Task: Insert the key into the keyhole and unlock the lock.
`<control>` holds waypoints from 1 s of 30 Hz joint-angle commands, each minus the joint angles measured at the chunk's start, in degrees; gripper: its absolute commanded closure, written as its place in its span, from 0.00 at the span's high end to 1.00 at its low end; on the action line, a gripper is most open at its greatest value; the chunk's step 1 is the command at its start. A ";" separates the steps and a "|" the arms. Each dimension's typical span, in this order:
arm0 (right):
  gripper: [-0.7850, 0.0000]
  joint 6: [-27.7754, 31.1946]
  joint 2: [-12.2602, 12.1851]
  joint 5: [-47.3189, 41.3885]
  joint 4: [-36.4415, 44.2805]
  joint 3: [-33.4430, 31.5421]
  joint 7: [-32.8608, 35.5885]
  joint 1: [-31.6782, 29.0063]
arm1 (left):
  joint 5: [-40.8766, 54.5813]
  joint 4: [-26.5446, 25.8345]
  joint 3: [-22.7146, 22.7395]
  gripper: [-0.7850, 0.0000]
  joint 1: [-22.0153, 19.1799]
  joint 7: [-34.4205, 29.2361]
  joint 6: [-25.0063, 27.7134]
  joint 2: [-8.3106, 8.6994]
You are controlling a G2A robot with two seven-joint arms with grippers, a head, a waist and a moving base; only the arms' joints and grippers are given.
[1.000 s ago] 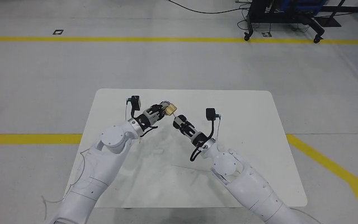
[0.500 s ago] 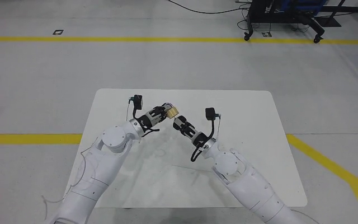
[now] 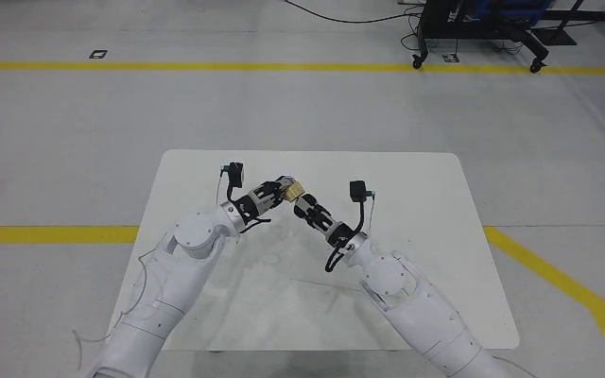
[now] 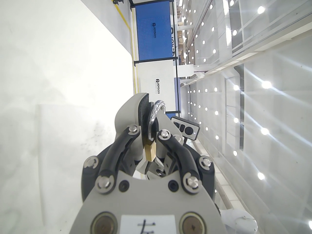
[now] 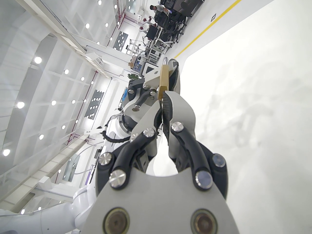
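A small brass padlock [image 3: 292, 190] with a silver shackle [image 4: 158, 108] is held above the white table. My left gripper [image 3: 281, 190] is shut on it; in the left wrist view the brass body [image 4: 151, 151] sits between the fingers. From the other side, my right gripper [image 3: 303, 200] meets the lock. In the right wrist view its fingertips [image 5: 170, 98] are pressed together right against the padlock [image 5: 163, 78]. The key is pinched between them and almost wholly hidden, so I cannot tell how deep it sits in the keyhole.
The white table [image 3: 416, 189] lies under both arms. Yellow floor lines run behind and beside it. A dark wheeled cart [image 3: 482, 28] stands far back right. The right arm's wrist camera [image 4: 185, 129] sits close behind the lock.
The left gripper has brought the padlock down toward the right gripper. The gap between them has closed, and the right fingertips now touch the lock.
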State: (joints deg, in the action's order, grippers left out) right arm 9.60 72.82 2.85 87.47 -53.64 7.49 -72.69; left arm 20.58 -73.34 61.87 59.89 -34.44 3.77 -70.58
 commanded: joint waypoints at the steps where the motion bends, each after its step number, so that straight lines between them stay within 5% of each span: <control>1: 1.00 -0.02 0.00 0.03 0.00 0.00 0.01 0.00 | 0.47 0.18 0.22 0.00 -0.09 0.23 -0.40 -0.06; 15: 1.00 0.16 0.01 -0.24 0.25 -0.07 0.00 -0.08 | 7.66 1.63 1.06 0.00 -0.06 0.48 -7.59 -0.79; 23: 1.00 14.24 -1.57 -11.07 11.24 -7.30 8.75 -7.63 | 13.87 3.59 1.87 0.00 -0.65 -0.19 -14.22 -1.21; 24: 0.47 15.60 -1.68 -12.42 11.92 -7.56 10.15 -8.27 | 15.06 3.70 1.99 0.00 -0.58 -0.45 -14.59 -1.30; 26: 0.00 16.34 -1.76 -13.17 11.48 -7.93 11.49 -8.42 | 18.94 3.98 2.25 0.00 -0.35 -1.93 -15.84 -1.55; 30: 0.00 16.37 -1.12 -13.56 8.00 -6.03 11.47 -5.77 | 26.08 5.35 2.78 0.00 -0.63 -6.26 -20.07 -1.90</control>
State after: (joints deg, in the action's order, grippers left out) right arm 25.85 71.50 -10.29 96.50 -60.30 18.95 -79.32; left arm 44.63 -68.42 64.55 59.41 -39.41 -14.81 -72.41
